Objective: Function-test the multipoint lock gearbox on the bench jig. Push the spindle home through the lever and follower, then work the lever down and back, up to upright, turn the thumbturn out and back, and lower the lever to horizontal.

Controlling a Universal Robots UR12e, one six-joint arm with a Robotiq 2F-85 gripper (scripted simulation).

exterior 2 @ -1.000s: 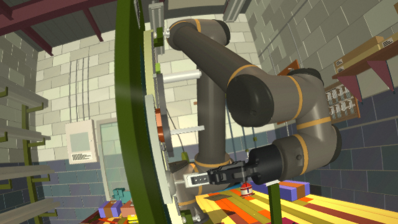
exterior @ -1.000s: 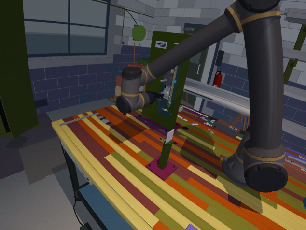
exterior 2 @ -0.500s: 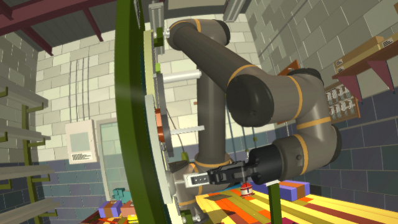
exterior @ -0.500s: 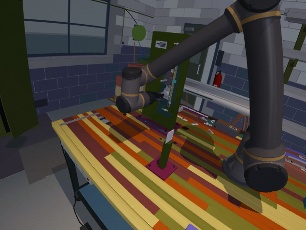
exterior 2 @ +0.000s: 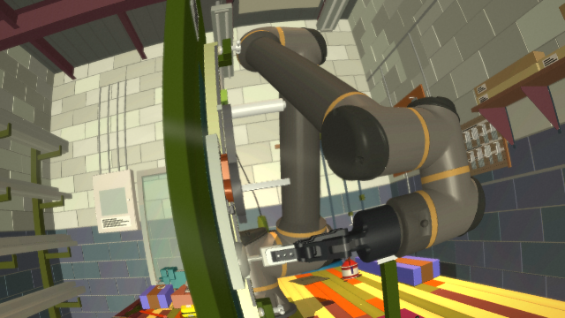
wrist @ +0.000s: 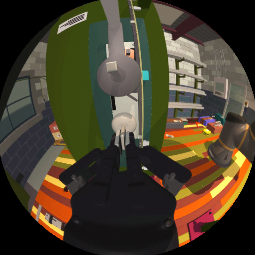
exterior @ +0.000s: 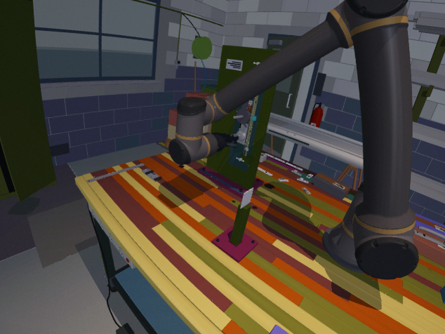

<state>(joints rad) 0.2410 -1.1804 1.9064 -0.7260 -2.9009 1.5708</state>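
The thumbturn (wrist: 123, 125), a pale round knob with a flat blade standing out toward me, sits low on the lock gearbox, and my gripper (wrist: 122, 142) has its fingers closed on that blade (exterior 2: 276, 255). Above it is the grey lever rose (wrist: 118, 76) with the square spindle end (wrist: 111, 66) showing in it. The lever handle (wrist: 114, 26) points straight up from the rose. The gearbox is mounted on a teal plate on the upright green jig panel (exterior: 244, 108). My gripper (exterior: 233, 139) reaches level into the panel from the left.
Behind the panel are block walls, a window (exterior: 97, 39) and shelving. A green post on a magenta base plate (exterior: 235, 244) stands on the striped bench in front of the jig. The arm's base (exterior: 374, 230) is at the right, and small parts lie scattered beyond the panel.
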